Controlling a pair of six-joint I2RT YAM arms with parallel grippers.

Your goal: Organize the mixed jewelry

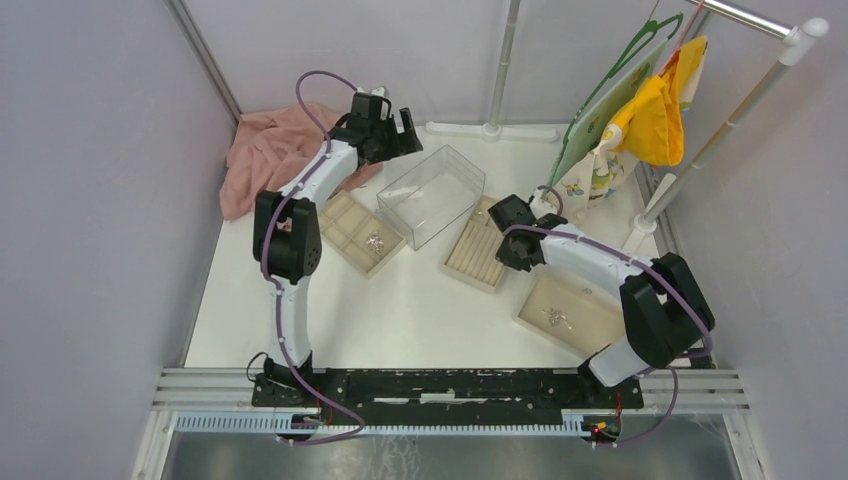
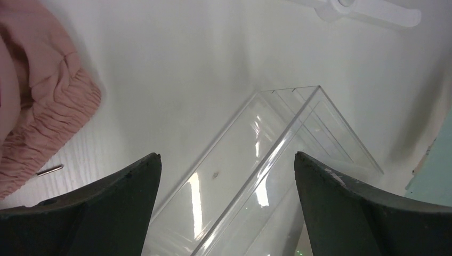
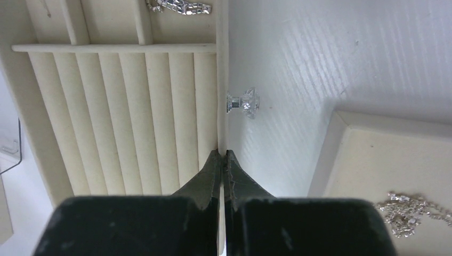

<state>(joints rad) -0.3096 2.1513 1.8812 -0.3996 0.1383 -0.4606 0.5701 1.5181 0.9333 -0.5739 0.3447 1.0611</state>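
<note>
Seen from the top external camera, the left gripper (image 1: 400, 130) hangs spread apart over the far corner of the clear plastic box (image 1: 432, 195), with a pink cloth (image 1: 262, 152) heaped at its nine o'clock. It is probably lined up to take the box wall. A compartment tray (image 1: 345, 222) lies at the box's seven o'clock and holds a small pile of silver pieces (image 1: 375, 241). The right gripper (image 1: 505, 240) sits low at the near-right edge of the ring-roll tray (image 1: 470, 262). At its five o'clock lies a flat tray (image 1: 590, 325). The left wrist view shows both dark fingers (image 2: 122, 197) wide apart with nothing between them. The box's top corner is framed in the gap and a thin metal pin (image 2: 49, 170) lies on the table at nine o'clock, beside the cloth. In the right wrist view the fingers are pressed together and nothing shows between their tips, which are against the ring-roll tray's right rim. A crystal knob sits at twelve o'clock from the tips, fixed to that rim from outside. It seems to be the tray's own pull. A glittering strip (image 3: 184, 6) rests in a compartment at the top edge, and a chain cluster (image 3: 408, 210) lies in the flat tray at four o'clock.
</note>
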